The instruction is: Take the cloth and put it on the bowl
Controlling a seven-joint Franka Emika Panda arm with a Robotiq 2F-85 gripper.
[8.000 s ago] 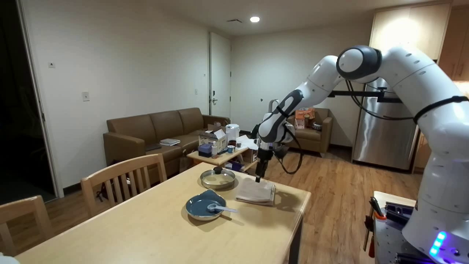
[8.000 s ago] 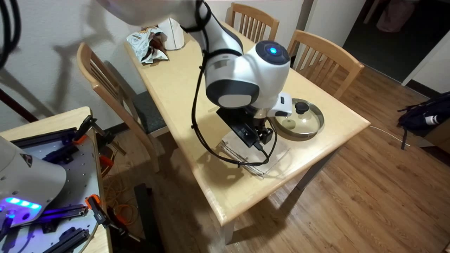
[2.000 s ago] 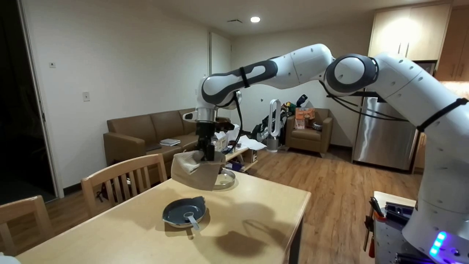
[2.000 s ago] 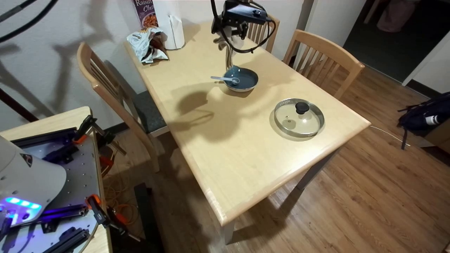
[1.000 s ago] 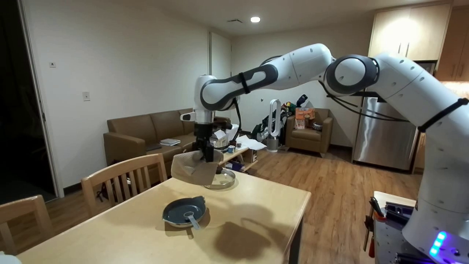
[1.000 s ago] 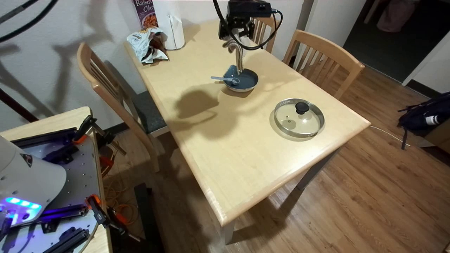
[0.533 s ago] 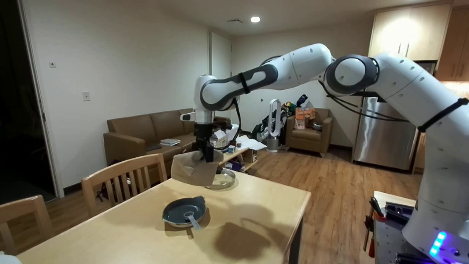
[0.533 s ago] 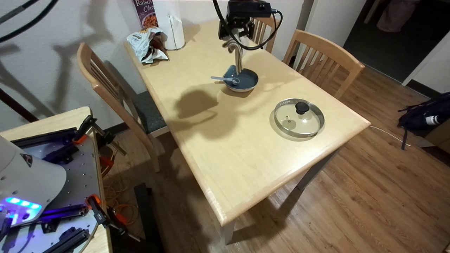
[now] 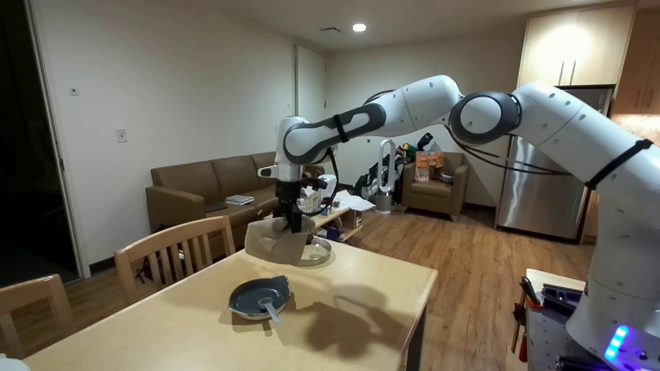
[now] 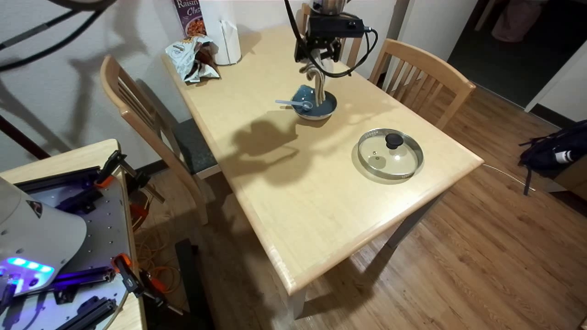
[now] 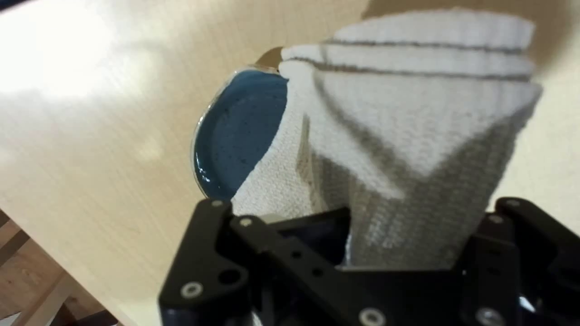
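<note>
The off-white cloth point(image 9: 268, 246) hangs folded in the air, pinched by my gripper point(image 9: 295, 230), which is shut on it. In an exterior view the hanging end of the cloth point(image 10: 320, 91) overlaps the blue-grey bowl point(image 10: 326, 109); in an exterior view a gap shows between the cloth and the bowl point(image 9: 250, 300) on the table. A pale blue spoon point(image 9: 270, 310) rests in the bowl, its handle over the rim. In the wrist view the cloth point(image 11: 421, 117) fills the space ahead of the fingers, hiding the spoon and part of the bowl point(image 11: 240, 131).
A glass lid point(image 10: 390, 158) with a black knob lies on the table point(image 10: 293, 206), nearer the table's end than the bowl. At the far end stand a snack bag point(image 10: 192, 57) and a paper roll point(image 10: 225, 41). Wooden chairs point(image 10: 422, 78) line the sides.
Eight seconds ago the cloth lay folded on the table; now it hangs from my gripper. The bowl has shifted and turned since. Over the last half second, gripper and cloth moved slightly lower.
</note>
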